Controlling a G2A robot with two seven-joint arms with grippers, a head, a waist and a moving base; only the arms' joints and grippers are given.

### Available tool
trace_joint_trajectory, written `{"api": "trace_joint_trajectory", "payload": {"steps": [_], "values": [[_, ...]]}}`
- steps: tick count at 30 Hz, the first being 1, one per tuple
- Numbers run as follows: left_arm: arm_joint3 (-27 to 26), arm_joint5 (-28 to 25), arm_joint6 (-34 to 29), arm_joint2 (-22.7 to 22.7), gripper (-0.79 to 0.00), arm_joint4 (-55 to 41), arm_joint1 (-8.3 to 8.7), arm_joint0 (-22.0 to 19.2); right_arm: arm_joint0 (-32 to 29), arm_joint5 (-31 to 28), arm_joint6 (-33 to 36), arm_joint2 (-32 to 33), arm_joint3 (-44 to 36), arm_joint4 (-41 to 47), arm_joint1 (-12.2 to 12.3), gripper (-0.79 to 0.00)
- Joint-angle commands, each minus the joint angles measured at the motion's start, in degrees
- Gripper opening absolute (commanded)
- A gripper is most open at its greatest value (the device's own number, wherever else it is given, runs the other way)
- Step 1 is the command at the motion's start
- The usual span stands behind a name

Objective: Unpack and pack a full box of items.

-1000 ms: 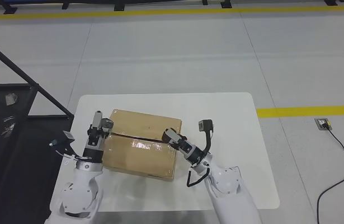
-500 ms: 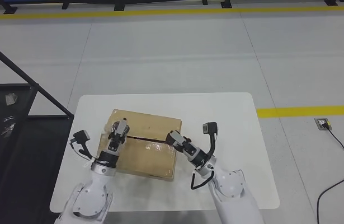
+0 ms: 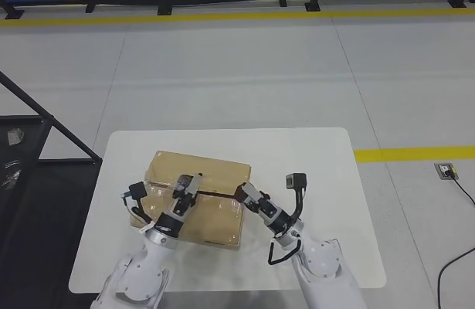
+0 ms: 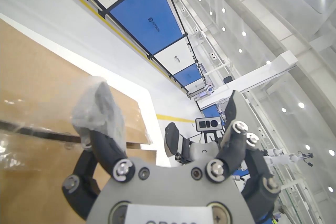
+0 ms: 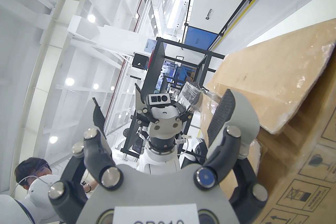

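Observation:
A brown cardboard box [image 3: 214,168] lies on the white table [image 3: 314,154], its top flaps meeting along a dark seam under clear tape. My left gripper [image 3: 188,185] rests over the middle of that seam, open. One of its fingers [image 4: 98,109] is wrapped in crumpled clear film, and the box [image 4: 39,83] lies right beside it. My right gripper [image 3: 245,191] is at the box's right end, open, one finger [image 5: 223,112] against the cardboard. There the far flap [image 5: 275,72] stands slightly lifted above the box wall. Nothing is between either gripper's fingers.
A black metal frame [image 3: 21,147] stands off the table's left side. The table's right half and front strip hold nothing. Yellow floor lines [image 3: 415,153] run beyond the table.
My left gripper has swung from the box's left edge to the middle of the seam. The right gripper has shifted slightly right along the box end.

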Motion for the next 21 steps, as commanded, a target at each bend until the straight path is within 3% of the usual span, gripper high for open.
{"api": "trace_joint_trajectory", "payload": {"steps": [1, 14, 21], "values": [[-0.1, -0.3, -0.3, 0.7, 0.0, 0.6, -0.11, 0.1, -0.2, 0.0, -0.1, 0.0, -0.1, 0.2, 0.2, 0.0], [2.6, 1.9, 0.4, 6.3, 0.0, 3.3, -1.45, -2.7, -1.8, -1.2, -1.1, 0.9, -1.0, 1.7, 1.4, 0.0], [4.4, 3.0, 2.2, 9.0, 0.0, 4.8, -2.34, -4.5, -5.7, -4.1, -2.5, 3.0, -3.7, 2.6, 2.3, 0.0]]}}
